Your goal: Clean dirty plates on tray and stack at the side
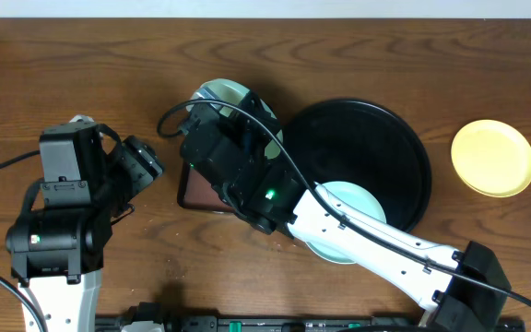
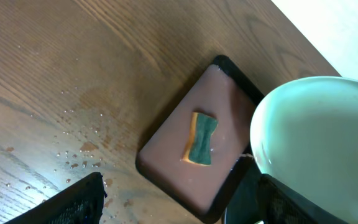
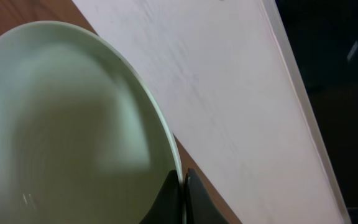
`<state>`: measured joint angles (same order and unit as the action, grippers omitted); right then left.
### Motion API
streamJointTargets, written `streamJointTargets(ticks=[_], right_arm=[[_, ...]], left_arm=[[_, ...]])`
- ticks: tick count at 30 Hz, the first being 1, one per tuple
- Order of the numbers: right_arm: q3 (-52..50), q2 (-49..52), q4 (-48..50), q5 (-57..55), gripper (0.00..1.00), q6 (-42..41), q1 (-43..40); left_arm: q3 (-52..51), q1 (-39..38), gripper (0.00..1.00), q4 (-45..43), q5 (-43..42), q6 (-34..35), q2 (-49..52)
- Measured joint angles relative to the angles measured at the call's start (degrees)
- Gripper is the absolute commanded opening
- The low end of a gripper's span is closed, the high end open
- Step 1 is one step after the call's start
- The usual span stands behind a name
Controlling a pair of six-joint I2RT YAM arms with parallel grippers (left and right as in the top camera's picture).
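Observation:
My right gripper (image 3: 184, 194) is shut on the rim of a pale mint-green plate (image 3: 73, 124) and holds it tilted above the table, left of the black tray (image 1: 376, 124). The held plate also shows in the overhead view (image 1: 219, 91) and in the left wrist view (image 2: 319, 134). A second mint-green plate (image 1: 350, 205) lies on the tray's front left part, partly under my right arm. The pale yellow plate (image 1: 493, 158) lies on the table right of the tray. My left gripper (image 2: 179, 208) is open and empty above the table, left of the held plate.
A rectangular brown tray with a black rim (image 2: 185, 180) lies under the held plate, with a green and yellow sponge (image 2: 201, 139) on it. Water drops (image 2: 73, 146) wet the wood to its left. The table's far edge is close behind the held plate.

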<state>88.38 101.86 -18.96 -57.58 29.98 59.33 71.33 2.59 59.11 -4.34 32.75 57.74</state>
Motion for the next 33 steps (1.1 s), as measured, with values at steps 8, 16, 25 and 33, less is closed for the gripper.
streamJointTargets(ticks=[8, 16, 25, 33], right_arm=[[0.0, 0.0, 0.07, -0.57, 0.01, 0.63, 0.0], [0.04, -0.02, -0.72, 0.98, 0.01, -2.6, -0.72], [0.26, 0.31, -9.94, 5.6, 0.01, -16.72, -9.75], [0.5, -1.05, -24.26, 42.75, 0.01, -41.48, -34.14]], left_arm=[[0.02, 0.0, 0.79, 0.13, 0.0, 0.0, 0.0], [0.0, 0.0, 0.79, 0.28, 0.0, 0.0, 0.0], [0.0, 0.0, 0.79, 0.09, -1.01, -0.11, 0.0], [0.02, 0.0, 0.79, -0.15, -2.78, -3.06, 0.61]])
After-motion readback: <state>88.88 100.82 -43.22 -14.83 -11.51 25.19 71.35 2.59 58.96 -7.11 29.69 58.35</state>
